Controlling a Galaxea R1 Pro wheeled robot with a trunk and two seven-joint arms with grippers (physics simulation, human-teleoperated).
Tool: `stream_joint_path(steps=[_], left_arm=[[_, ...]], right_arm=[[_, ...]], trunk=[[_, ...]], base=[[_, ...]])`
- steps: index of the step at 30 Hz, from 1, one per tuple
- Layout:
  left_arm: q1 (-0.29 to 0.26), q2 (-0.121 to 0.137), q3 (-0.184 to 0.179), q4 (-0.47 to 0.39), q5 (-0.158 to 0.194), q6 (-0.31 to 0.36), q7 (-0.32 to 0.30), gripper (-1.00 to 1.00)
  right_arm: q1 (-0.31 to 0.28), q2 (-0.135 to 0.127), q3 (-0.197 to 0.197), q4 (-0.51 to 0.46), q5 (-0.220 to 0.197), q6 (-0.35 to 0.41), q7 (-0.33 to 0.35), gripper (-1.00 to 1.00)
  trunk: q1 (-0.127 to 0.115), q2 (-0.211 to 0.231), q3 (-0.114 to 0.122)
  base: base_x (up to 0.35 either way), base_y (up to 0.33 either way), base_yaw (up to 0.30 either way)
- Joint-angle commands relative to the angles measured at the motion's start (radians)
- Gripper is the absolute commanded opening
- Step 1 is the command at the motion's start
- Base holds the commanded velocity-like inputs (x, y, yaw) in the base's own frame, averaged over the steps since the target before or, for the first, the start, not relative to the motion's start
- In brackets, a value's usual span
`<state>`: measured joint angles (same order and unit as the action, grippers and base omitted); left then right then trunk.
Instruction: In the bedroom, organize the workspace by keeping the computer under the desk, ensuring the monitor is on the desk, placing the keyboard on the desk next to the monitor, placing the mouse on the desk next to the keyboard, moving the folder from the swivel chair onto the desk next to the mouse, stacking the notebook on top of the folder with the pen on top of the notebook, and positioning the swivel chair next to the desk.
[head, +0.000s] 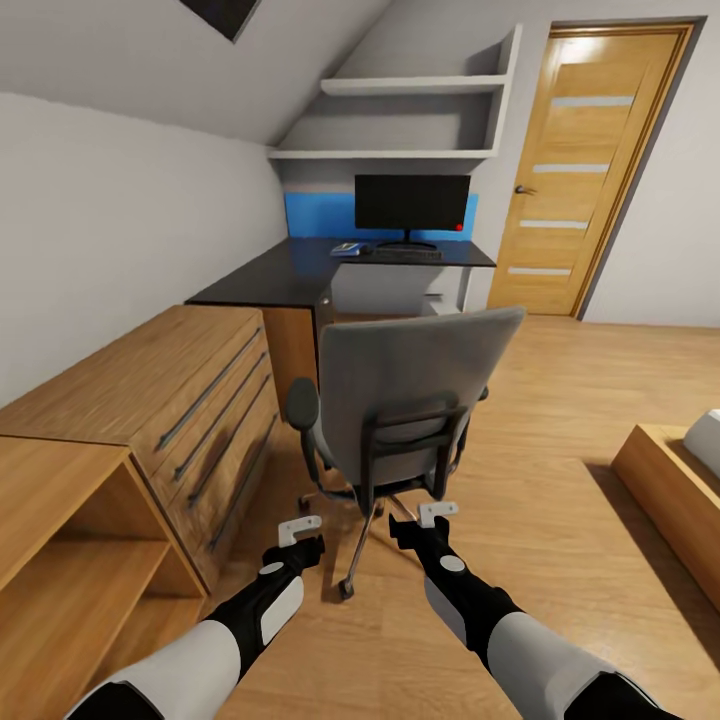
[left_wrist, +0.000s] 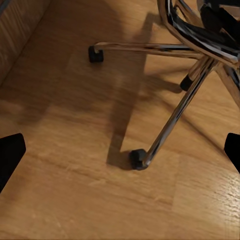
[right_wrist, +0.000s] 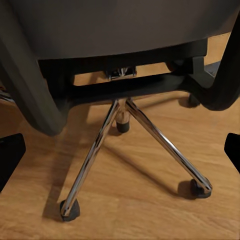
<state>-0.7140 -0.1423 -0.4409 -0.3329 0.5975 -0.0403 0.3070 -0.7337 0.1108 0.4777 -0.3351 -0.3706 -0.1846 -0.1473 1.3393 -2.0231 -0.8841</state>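
Observation:
The swivel chair (head: 415, 385) stands on the wood floor with its grey back toward me, a short way out from the desk (head: 280, 278). On the desk's far part stand the monitor (head: 412, 203) and, in front of it, the keyboard (head: 406, 255). The blue folder (head: 347, 249) lies left of the keyboard; what rests on it is too small to tell. A white box, probably the computer (head: 440, 296), shows under the desk. My left gripper (head: 303, 545) (left_wrist: 120, 152) and right gripper (head: 415, 530) (right_wrist: 120, 152) hang open and empty just behind the chair's chrome base (right_wrist: 125, 107), with a castor (left_wrist: 137, 159) close below.
A light wood dresser (head: 170, 390) and an open shelf unit (head: 70, 560) line the left wall. A wooden bed frame (head: 680, 490) juts in at the right. A closed door (head: 590, 170) stands beyond the desk, and wall shelves (head: 410, 120) hang above the monitor.

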Motion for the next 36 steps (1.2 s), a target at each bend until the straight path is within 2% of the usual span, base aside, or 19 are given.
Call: stream_joint_path(steps=[1,6,13,26,36], left_arm=[[-0.001,0.001,-0.009,0.0,0.01,-0.004,0.006,1.0],[-0.001,0.001,-0.009,0.0,0.01,-0.004,0.006,1.0],[-0.001,0.0,-0.009,0.0,0.01,-0.004,0.004,1.0],[-0.001,0.0,-0.011,0.001,0.009,-0.004,0.003,1.0],[-0.001,0.0,-0.012,0.003,0.009,-0.005,0.002,1.0]], right_arm=[[-0.001,0.0,0.009,0.001,-0.008,-0.004,-0.006,1.0],[-0.001,0.0,0.009,0.001,-0.008,-0.004,-0.007,1.0],[-0.001,0.0,0.009,0.001,-0.009,-0.004,-0.009,1.0],[-0.001,0.001,0.009,0.001,-0.01,-0.004,-0.009,1.0],[-0.001,0.0,0.009,0.001,-0.01,-0.004,-0.009,1.0]], trunk=[[0.004,-0.008,-0.004],[0.023,-0.043,-0.02],[0.023,-0.043,-0.02],[0.023,-0.043,-0.02],[0.023,-0.043,-0.02]], base=[[0.0,0.0,0.0],[0.0,0.0,0.009],[0.0,0.0,0.108],[0.005,0.0,0.229],[0.218,0.0,0.067]])
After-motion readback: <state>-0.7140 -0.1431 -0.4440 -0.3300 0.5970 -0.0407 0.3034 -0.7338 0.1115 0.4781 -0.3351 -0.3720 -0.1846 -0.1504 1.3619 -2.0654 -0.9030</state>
